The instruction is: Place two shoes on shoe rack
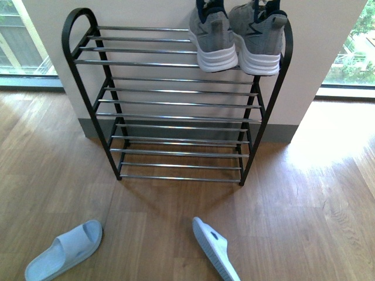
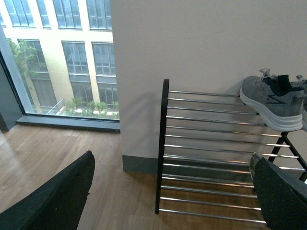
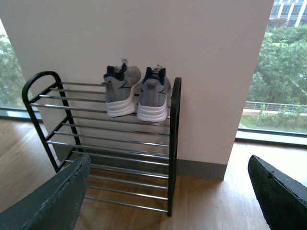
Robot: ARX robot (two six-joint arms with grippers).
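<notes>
- Shoe rack (image 1: 176,103): black frame with chrome bars. It stands on the wooden floor (image 1: 304,205) against a white wall, with windows to the left and right of the wall.
- Grey sneakers: the left sneaker (image 1: 214,41) and the right sneaker (image 1: 258,41) sit side by side, touching, at the right end of the top tier. Their heels face the near side and their white soles reach the front bar.
- Pale blue slides: the left slide (image 1: 64,249) and the right slide (image 1: 215,249) lie on the floor near the rack, well apart from each other. Only the front view shows them.
- Front view: no arm is in view.
- Left wrist view: the left gripper (image 2: 171,157) has its dark fingers (image 2: 53,196) spread wide with nothing between them. The rack's left end and one sneaker (image 2: 271,100), seen side-on, show beyond them.
- Right wrist view: the right gripper (image 3: 169,159) has its fingers (image 3: 283,191) likewise spread and empty. Both sneakers (image 3: 136,96) show from behind, with navy lining at the collars, a detail partly cut off in the front view.
</notes>
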